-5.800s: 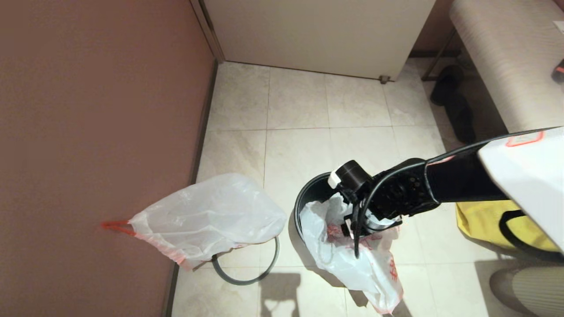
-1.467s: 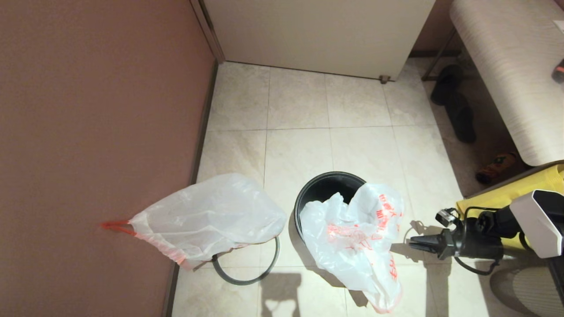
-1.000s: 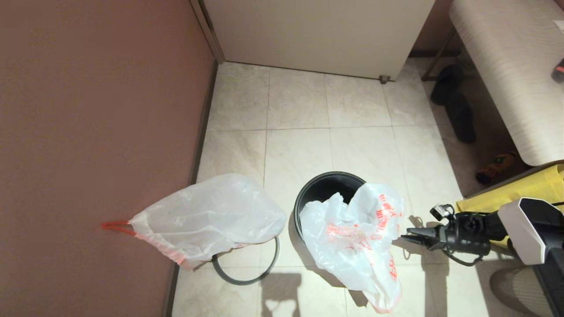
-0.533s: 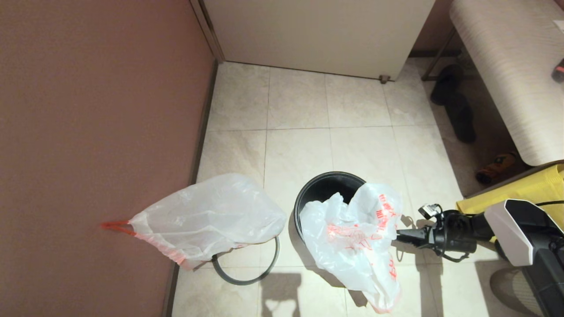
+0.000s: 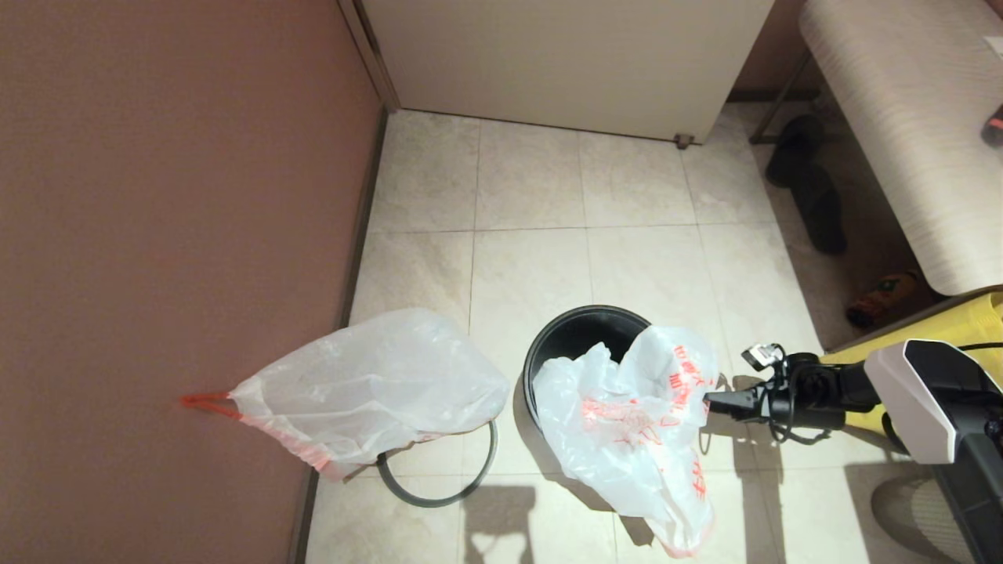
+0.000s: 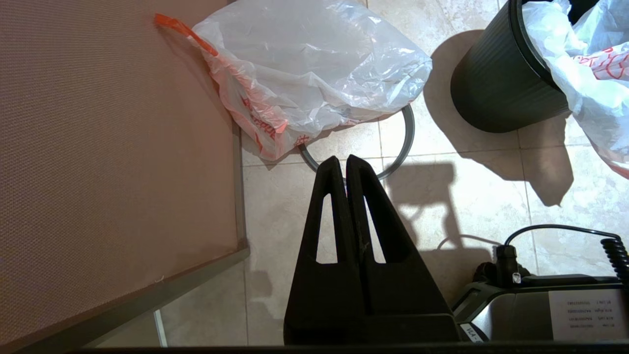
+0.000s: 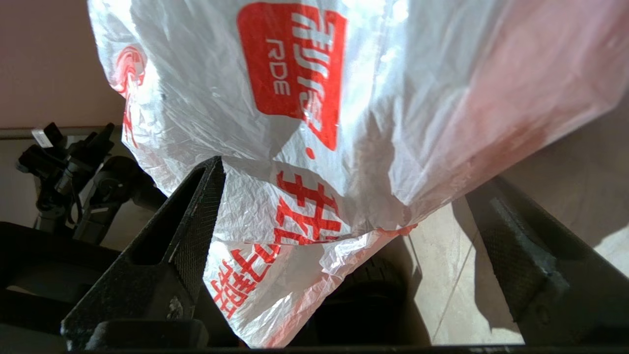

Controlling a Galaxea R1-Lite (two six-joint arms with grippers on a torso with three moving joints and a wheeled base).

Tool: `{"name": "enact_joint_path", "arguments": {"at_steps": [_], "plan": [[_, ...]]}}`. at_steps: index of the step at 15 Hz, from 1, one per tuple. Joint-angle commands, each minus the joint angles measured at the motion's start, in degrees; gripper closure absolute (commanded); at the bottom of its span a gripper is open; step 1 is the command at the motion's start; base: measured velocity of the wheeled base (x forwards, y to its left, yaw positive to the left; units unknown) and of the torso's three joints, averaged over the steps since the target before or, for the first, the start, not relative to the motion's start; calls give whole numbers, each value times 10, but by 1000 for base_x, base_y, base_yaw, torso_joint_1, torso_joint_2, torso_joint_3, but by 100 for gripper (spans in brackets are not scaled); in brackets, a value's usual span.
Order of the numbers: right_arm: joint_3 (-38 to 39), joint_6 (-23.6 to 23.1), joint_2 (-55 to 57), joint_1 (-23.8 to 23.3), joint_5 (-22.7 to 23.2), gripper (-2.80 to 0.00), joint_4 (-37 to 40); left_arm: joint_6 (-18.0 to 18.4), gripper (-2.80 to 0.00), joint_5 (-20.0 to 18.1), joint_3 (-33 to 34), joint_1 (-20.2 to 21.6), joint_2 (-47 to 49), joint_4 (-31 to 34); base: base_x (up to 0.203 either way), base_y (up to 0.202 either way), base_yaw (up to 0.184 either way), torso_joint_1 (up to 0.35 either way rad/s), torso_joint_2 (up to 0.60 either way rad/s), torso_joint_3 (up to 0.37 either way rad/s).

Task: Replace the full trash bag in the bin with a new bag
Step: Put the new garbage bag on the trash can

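Note:
The full trash bag (image 5: 368, 384) lies bulging on the floor against the brown wall, its red-orange drawstring (image 5: 205, 402) at the wall. The black bin (image 5: 576, 333) stands upright beside it. The new bag (image 5: 627, 423), white with red-orange print, is draped over the bin's near and right rim and hangs to the floor. My right gripper (image 5: 709, 401) is open at that bag's right edge. In the right wrist view the bag's film (image 7: 304, 196) lies between the wide-apart fingers (image 7: 196, 216), unclamped. My left gripper (image 6: 344, 164) is shut and empty above the floor.
The grey rim ring (image 5: 439, 493) lies on the floor, partly under the full bag. A white cabinet (image 5: 564, 63) closes the back, a bench (image 5: 901, 125) the right. A yellow fabric bag (image 5: 940, 329) and dark shoes (image 5: 807, 188) sit at the right.
My right arm has moved left from near the yellow bag to the new bag's right edge, and its jaws have widened. Both bags and the bin have stayed put over the last second.

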Motion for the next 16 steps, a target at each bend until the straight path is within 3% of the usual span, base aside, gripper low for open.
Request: {"name": "enact_joint_path", "arguments": {"at_steps": [1, 7, 13, 16], "plan": [[0, -1, -5, 0, 27, 0, 1, 1, 0, 0, 0, 0, 0, 1, 0, 0, 0, 0, 0, 0], [4, -1, -22, -11, 27, 0, 18, 1, 0, 0, 0, 0, 0, 1, 0, 0, 0, 0, 0, 0], [17, 0, -191, -51, 27, 0, 226, 1, 0, 0, 0, 0, 0, 1, 0, 0, 0, 0, 0, 0], [47, -34, -317, -24, -40, 0, 328, 1, 0, 0, 0, 0, 0, 1, 0, 0, 0, 0, 0, 0]]}}
